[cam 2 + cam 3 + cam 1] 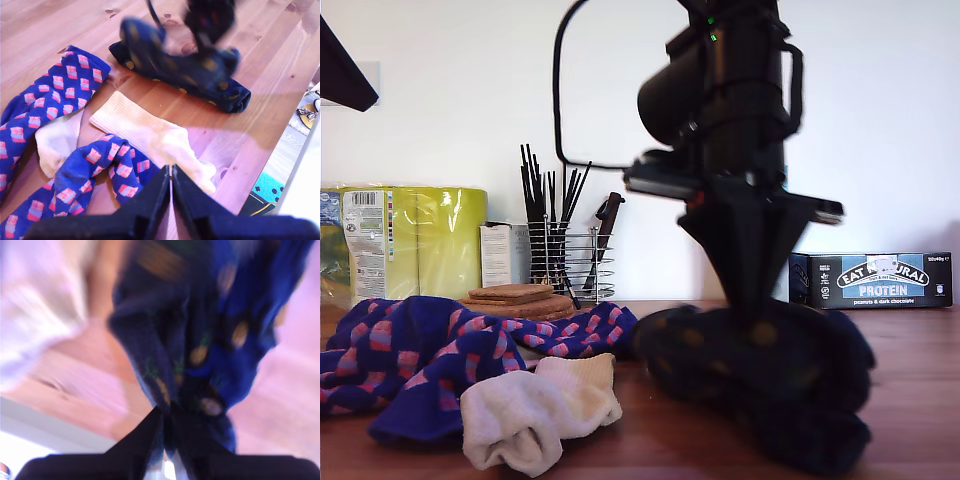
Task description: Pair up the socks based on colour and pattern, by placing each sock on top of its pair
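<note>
Navy pair (760, 385) nearly done: one dotted sock gripped in second hand (167, 412), clenched on the fabric and hanging over its mate (220, 87), which lies on the desk (920, 400) toward the exterior view's right; whether the held sock already rests fully on the other cannot be told through the blur. Release still owed there. Checked socks not paired: one (47, 100) spread flat, the other (95, 175) bunched near it, the two just beside each other, with a cream sock (55, 140) poking out between them. Second cream sock (150, 132) lying apart from the first, partly against the bunched checked one. Two pairs left, then. First hand (171, 187) pressed closed on nothing, hovering above the cream and checked heap. Behind, by the wall: wire holder of dark sticks (560, 250), yellow pack (415, 240), protein box (880, 280), well clear of the socks. Main hindrance likely the tangle: cream sock pinned under checked fabric, needing freeing before stacking.
</note>
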Available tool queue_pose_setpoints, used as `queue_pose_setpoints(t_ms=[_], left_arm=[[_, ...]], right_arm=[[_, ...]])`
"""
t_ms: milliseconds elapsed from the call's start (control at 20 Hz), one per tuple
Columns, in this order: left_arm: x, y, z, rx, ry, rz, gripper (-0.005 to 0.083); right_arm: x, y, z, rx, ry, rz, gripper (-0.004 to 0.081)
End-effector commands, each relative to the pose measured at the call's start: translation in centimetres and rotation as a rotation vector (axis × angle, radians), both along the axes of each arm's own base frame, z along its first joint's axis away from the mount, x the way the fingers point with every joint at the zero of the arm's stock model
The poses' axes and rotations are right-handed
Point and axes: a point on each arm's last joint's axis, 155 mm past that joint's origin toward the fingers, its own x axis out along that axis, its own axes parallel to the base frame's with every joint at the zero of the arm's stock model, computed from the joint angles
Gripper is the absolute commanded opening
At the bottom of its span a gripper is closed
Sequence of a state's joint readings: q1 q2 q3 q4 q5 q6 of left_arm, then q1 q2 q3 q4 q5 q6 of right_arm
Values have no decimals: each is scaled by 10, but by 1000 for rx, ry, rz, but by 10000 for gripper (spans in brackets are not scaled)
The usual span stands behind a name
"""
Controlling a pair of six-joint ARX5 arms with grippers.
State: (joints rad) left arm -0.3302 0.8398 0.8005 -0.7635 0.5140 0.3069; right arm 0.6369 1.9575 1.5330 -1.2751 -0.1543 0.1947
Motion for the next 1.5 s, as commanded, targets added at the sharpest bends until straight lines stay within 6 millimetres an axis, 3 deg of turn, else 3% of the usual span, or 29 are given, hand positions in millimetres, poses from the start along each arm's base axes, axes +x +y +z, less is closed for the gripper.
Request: queue_pose_setpoints(t_ms=[0,250,300,450,500,600,700,850,1100,1450], left_arm=[[0,0,1,1,-7,-3,-19],[0,0,1,1,-7,-3,-19],[0,0,1,0,-7,-3,-19],[-3,-3,2,-17,-1,-20,-19],[-3,-4,3,-20,0,-24,-19],[-3,-4,3,-20,0,-24,-19],[-3,-4,3,-20,0,-25,-19],[-3,-4,3,-21,-3,-25,-19],[-3,-4,3,-21,-2,-25,-19],[-3,-4,3,-20,-1,-25,-19]], right_arm=[[2,-1,14,48,-60,-26,-13],[4,7,3,125,-44,-63,-2],[2,10,4,139,-36,-49,55],[-6,6,4,136,-11,11,422],[-9,6,5,134,-8,36,478],[-9,6,6,133,-21,67,482],[-1,21,10,174,-84,96,482],[24,39,16,208,-223,147,482],[43,51,16,246,-306,177,512],[58,63,-21,243,-296,173,484]])
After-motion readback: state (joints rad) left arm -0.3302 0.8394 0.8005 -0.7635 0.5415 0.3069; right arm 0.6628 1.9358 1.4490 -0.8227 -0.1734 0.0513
